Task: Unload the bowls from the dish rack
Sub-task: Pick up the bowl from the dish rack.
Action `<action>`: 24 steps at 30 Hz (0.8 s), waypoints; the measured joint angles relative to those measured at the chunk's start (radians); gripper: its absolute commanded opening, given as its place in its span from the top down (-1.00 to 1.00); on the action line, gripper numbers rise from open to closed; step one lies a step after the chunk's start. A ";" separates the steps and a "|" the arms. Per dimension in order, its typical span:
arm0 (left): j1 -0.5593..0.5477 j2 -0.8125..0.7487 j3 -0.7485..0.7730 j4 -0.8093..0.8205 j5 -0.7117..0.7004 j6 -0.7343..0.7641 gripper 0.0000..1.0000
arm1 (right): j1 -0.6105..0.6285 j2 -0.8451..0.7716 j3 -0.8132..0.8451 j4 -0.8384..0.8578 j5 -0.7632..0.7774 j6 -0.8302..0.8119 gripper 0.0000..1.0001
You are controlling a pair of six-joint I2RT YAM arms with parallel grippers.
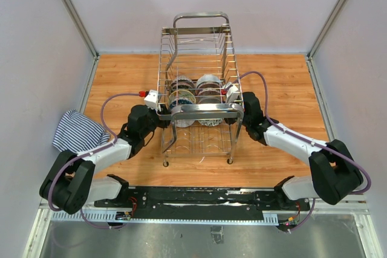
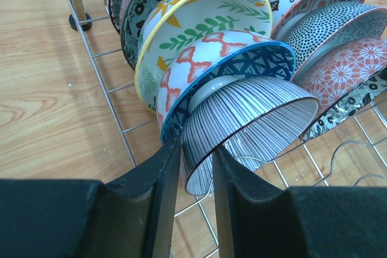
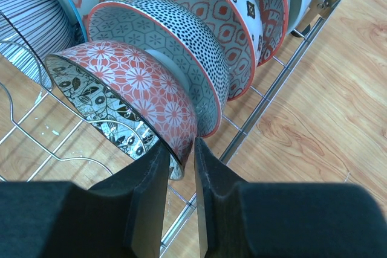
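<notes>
Wooden table (image 1: 278, 89) bears chrome dish rack (image 1: 205, 108) holding patterned bowls (image 2: 205, 16).

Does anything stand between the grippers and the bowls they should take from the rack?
Nothing visible. The left gripper straddles the rim of the striped bowl, the right gripper that of the red floral bowl.

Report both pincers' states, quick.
Left pincer: partly open around the rim of the striped bowl.
Right pincer: partly open around the rim of the red floral bowl.
</notes>
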 measured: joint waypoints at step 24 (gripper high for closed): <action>-0.011 0.027 -0.002 0.058 -0.022 0.002 0.64 | 0.000 0.007 0.000 0.016 0.011 0.003 0.58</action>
